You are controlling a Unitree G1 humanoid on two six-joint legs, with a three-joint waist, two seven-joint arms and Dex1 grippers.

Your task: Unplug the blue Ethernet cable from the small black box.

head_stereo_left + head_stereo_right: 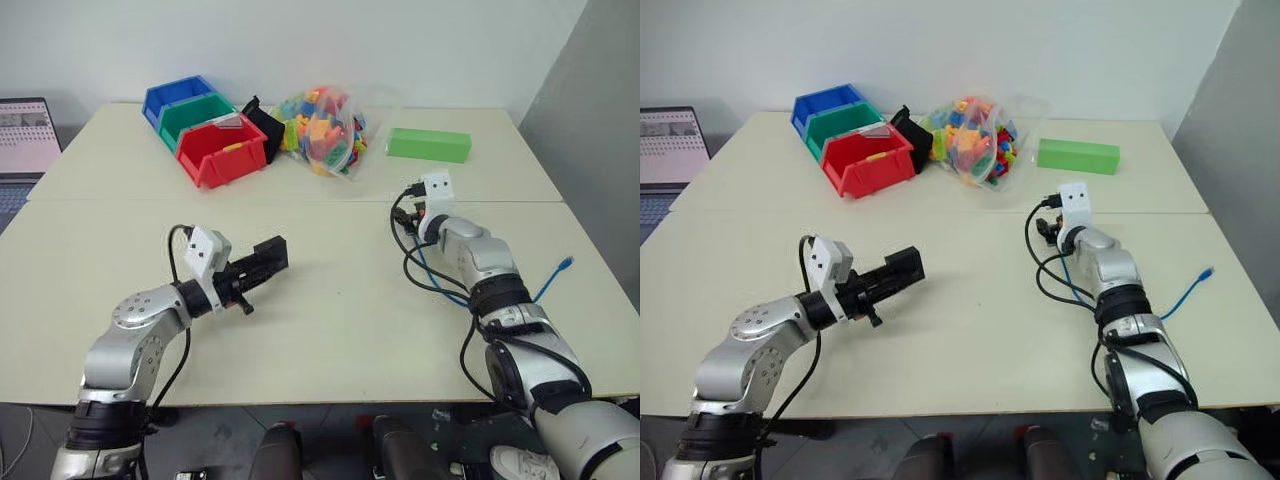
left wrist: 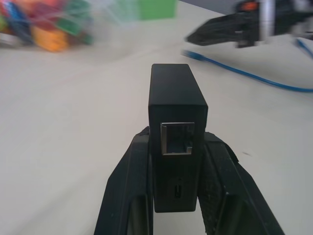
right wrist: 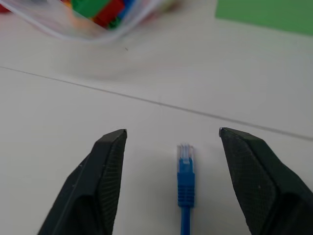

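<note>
Left gripper (image 2: 176, 147) is clamped on the small black box (image 2: 177, 105), held above the table (image 1: 330, 330) with its empty port facing back toward the wrist. Right gripper (image 3: 172, 133) hangs over the table with its fingers spread wide and nothing between them but the free plug end of the blue cable (image 3: 185, 183), which lies on the table just below the gap, untouched. Cable and box are well apart, so the unplugging looks done.

The likely risks from here are small. If the right gripper pulls back low, a finger could snag the loose cable and drag it. If the left grip loosens, the box would drop to the table.
</note>
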